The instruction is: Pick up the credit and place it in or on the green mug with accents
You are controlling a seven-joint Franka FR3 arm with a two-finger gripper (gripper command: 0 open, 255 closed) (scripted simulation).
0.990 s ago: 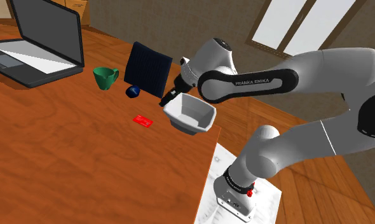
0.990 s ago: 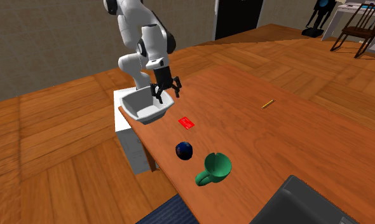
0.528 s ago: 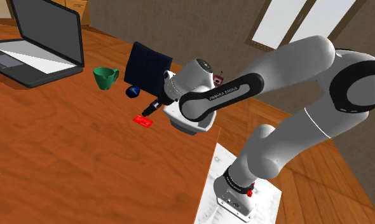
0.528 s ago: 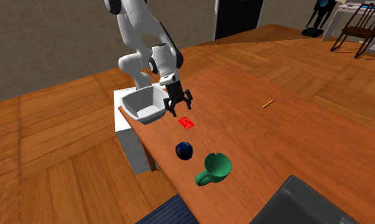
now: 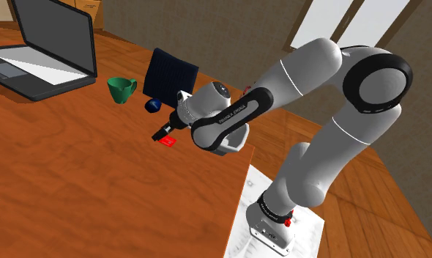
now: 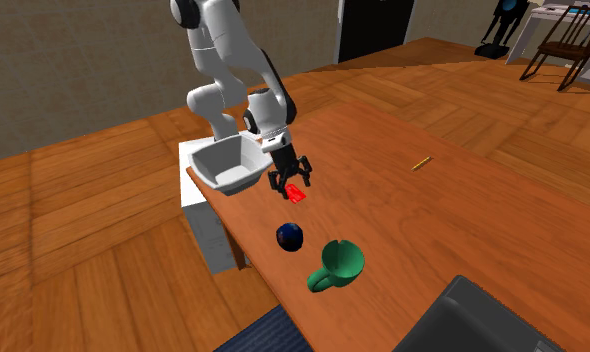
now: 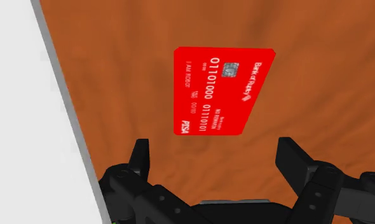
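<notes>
At the shoulder view's left, an open grey laptop (image 5: 42, 55) sits on the reddish-brown wooden table (image 5: 75, 176). To its right the glossy green mug (image 5: 121, 89) with a side handle stands upright, and near it lies a small dark blue ball (image 5: 152, 105). Further right and nearer the camera, the all-black gripper (image 5: 162, 135) hangs low over the flat red credit card (image 5: 168, 141), which lies on the table well apart from the mug. In the wrist view the gripper is released, with its fingers (image 7: 140, 158) spread wide. The card lies face up, showing white digits and a chip, just beyond the fingertips and touching neither. Right of the card, the angular white bowl (image 5: 225, 146) stands near the table's edge.
</notes>
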